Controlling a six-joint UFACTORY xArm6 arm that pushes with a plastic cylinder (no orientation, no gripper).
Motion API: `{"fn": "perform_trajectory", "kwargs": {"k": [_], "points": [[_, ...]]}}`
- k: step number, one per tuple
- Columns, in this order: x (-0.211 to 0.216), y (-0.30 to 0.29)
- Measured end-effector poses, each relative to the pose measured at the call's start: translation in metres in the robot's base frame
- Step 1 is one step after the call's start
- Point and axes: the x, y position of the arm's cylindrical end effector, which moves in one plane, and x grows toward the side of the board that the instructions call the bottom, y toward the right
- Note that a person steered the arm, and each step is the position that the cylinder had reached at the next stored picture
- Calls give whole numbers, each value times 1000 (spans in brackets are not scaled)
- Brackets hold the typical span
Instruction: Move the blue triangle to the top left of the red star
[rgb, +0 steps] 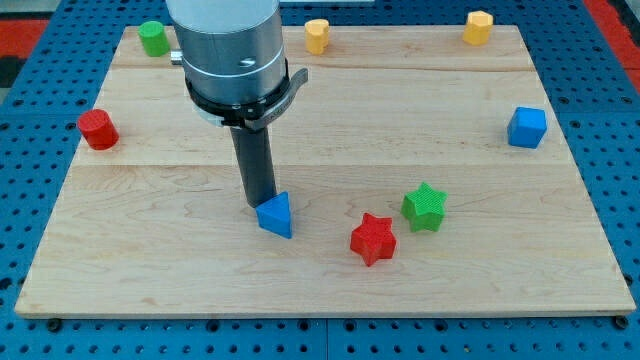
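The blue triangle lies on the wooden board just below the middle. The red star lies to its right and slightly lower, about a block's width of board between them. My tip stands right against the triangle's upper left side, touching or nearly touching it. The rod rises from there to the large grey arm body at the view's top.
A green star sits just up and right of the red star. A blue cube is at the right, a red cylinder at the left, a green cylinder at top left, two yellow blocks along the top.
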Motion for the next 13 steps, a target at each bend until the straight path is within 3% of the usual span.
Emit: {"fn": "perform_trajectory", "kwargs": {"k": [3,5,8,10,12,13], "points": [[2,-1],[-6,-48],[-6,23],[23,27],[-2,-20],[23,-24]]}}
